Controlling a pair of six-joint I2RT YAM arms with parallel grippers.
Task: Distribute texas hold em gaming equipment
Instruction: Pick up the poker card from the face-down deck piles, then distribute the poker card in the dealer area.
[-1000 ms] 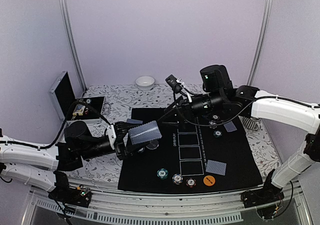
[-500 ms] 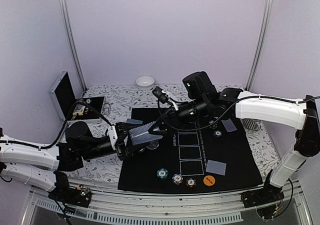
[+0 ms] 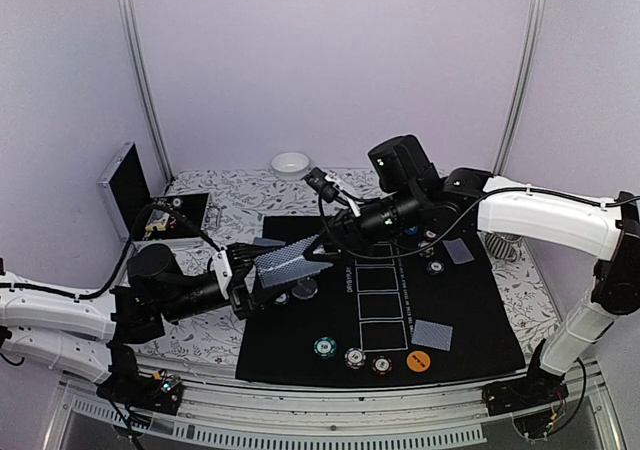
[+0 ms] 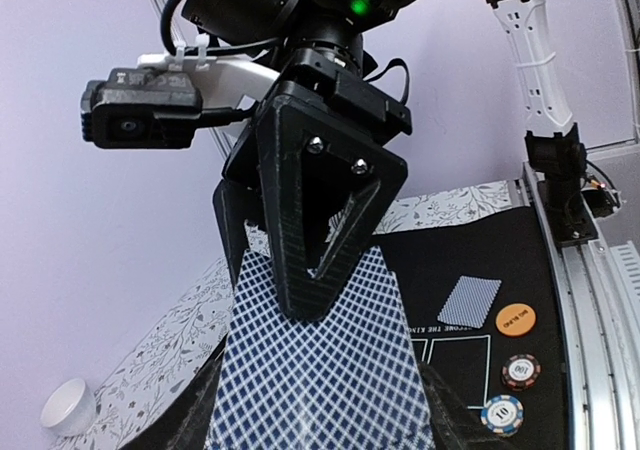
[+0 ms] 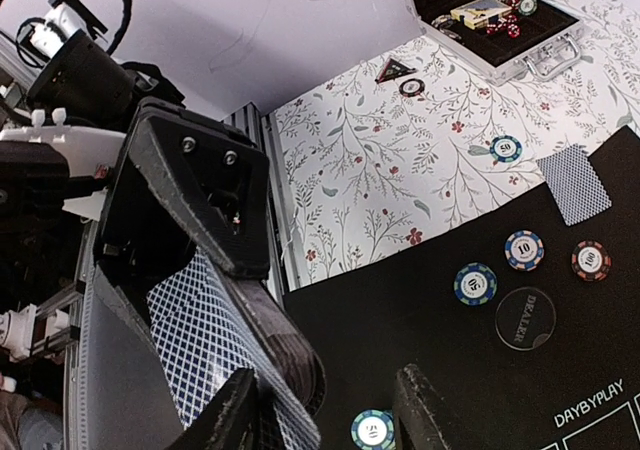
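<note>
One card point(image 4: 318, 400) per pinch: the left gripper point(image 3: 262, 276) clamps the deck point(image 3: 288, 262); with one fingertip of your partly open right gripper point(image 5: 325, 415), slide the top card out past the deck's upper edge, then pinch it alone

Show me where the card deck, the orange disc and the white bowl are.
card deck point(image 3: 282, 264): top external view, middle of its patterned back.
orange disc point(image 3: 419, 361): top external view, centre of its face.
white bowl point(image 3: 290, 172): top external view, its near outer wall.
</note>
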